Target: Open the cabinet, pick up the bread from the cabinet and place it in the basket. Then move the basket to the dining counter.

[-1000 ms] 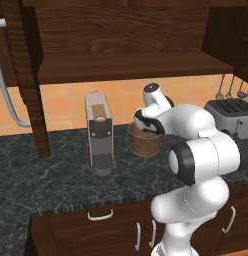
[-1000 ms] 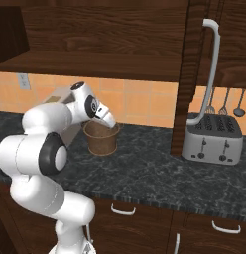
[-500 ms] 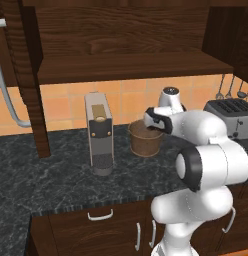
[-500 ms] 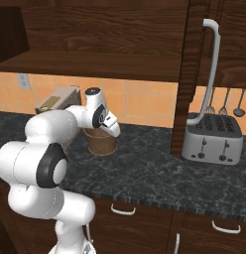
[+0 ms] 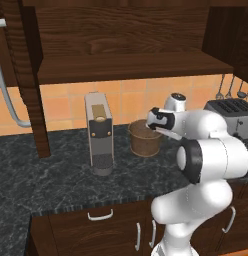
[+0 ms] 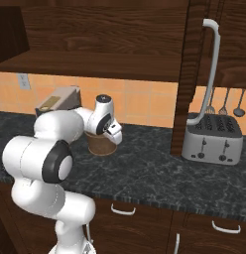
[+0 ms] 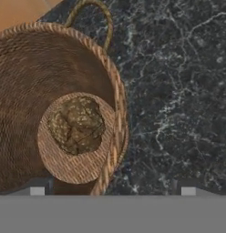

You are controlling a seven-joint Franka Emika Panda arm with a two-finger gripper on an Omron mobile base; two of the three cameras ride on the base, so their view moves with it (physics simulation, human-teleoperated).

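The cabinet (image 5: 131,45) stands open above the black speckled bench (image 5: 56,175), its wooden shelf (image 5: 126,67) bare in both base views, with one door (image 6: 202,74) swung out and its long silver bar handle (image 6: 210,69) hanging in front of the toaster (image 6: 213,140).

The round woven basket (image 5: 144,137) sits on the bench just beside the grey coffee machine (image 5: 99,132), to its right in the left base view. In the hand view the bread (image 7: 77,124), a dark, knobbly round loaf, lies on the basket's woven floor.

The claw (image 7: 112,191) hangs above the basket's rim on the side toward the toaster, pointing down, so that the rim passes between its two fingertips (image 7: 37,191). The tips stand far apart, one over the inside of the basket and the other over bare bench, and nothing is held between them. From the base views, the hand (image 5: 161,120) sits close over the basket's top edge.
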